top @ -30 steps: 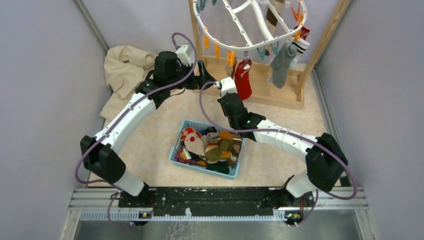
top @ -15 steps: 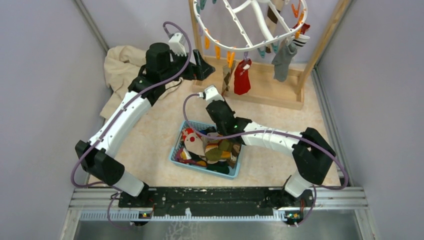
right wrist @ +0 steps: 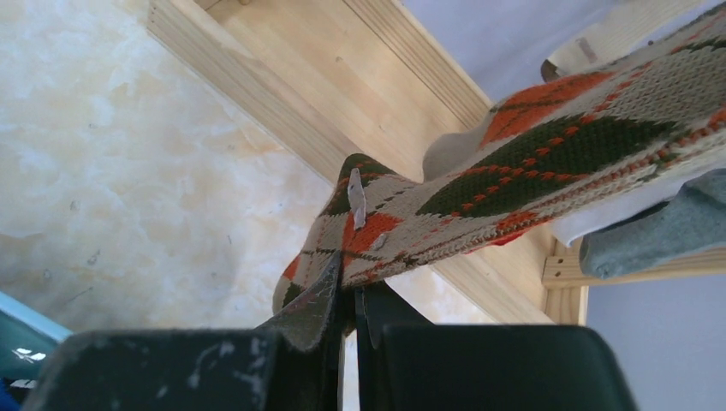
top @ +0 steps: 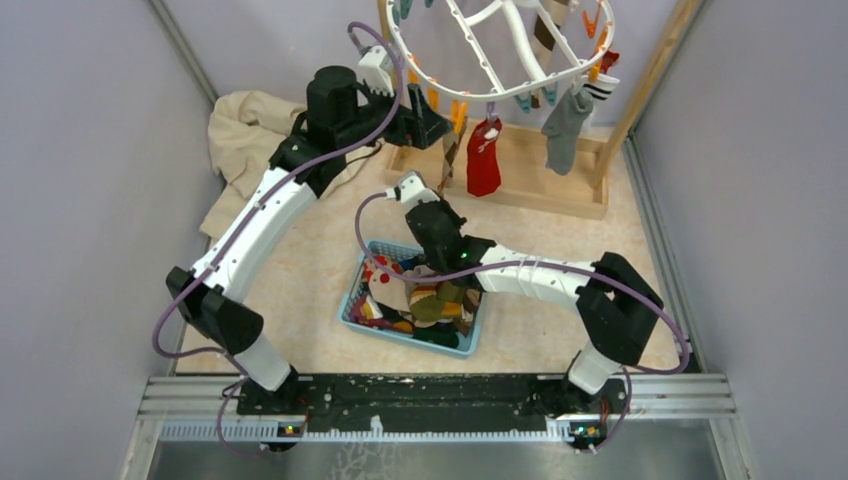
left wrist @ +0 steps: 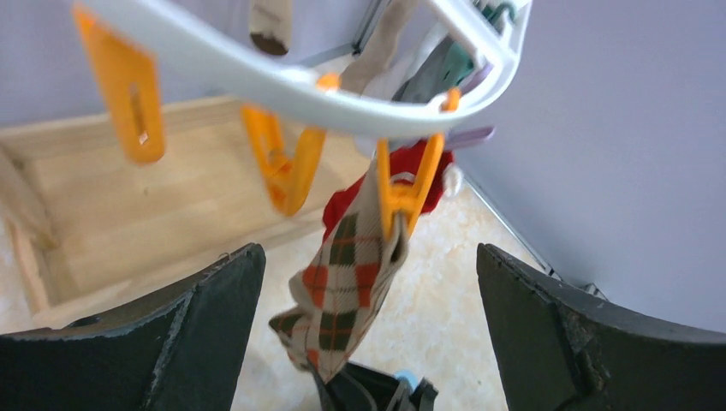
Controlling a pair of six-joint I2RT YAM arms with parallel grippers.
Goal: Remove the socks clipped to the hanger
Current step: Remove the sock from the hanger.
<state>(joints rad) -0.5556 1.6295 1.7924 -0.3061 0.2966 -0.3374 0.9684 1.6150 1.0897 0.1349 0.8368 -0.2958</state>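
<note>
The white hanger (top: pixel 520 92) hangs over the wooden rack, with socks on its clips. An argyle cream, orange and green sock (left wrist: pixel 351 274) dangles from an orange clip (left wrist: pixel 407 193). My left gripper (left wrist: pixel 368 257) is open, its fingers wide on either side of that sock just under the clip, not touching it. My right gripper (right wrist: pixel 351 282) is shut on the sock's lower end (right wrist: pixel 531 163), pulling it taut and slanted. In the top view the left gripper (top: pixel 432 120) is at the ring's near edge and the right gripper (top: pixel 436 178) is below it. A red sock (top: pixel 484 160) and a grey sock (top: pixel 562 128) hang further right.
A blue basket (top: pixel 352 300) holding several socks sits on the floor under the right arm. The light wooden rack frame (top: pixel 530 190) stands at the back. A beige cloth (top: pixel 245 140) lies bunched at the back left. Grey walls close in both sides.
My right gripper has held the argyle sock's end nearly in place. My left arm drew back, then swung right and up to the clip, still open.
</note>
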